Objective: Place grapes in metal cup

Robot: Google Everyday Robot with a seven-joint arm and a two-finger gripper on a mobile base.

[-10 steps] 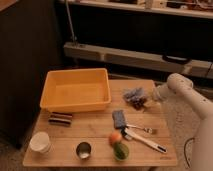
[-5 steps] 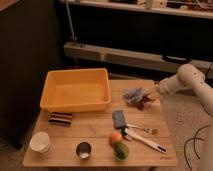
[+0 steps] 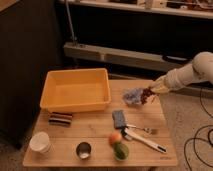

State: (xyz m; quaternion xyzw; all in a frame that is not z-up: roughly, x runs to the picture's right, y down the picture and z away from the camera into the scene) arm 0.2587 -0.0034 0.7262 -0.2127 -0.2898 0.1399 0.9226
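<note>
Now, hand at right, grapes at its tip, grip unclear, metal cup well apart.

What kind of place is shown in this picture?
Probably a robot test room, not a home kitchen: a small wooden table holding a yellow bin, loose cables on the floor, and the gripper at the table's far edge by the grapes.

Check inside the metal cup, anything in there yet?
The metal cup shows only its shiny bottom. Its near inner wall is hidden by the rim. The grapes are at the gripper, over the far right of the table.
</note>
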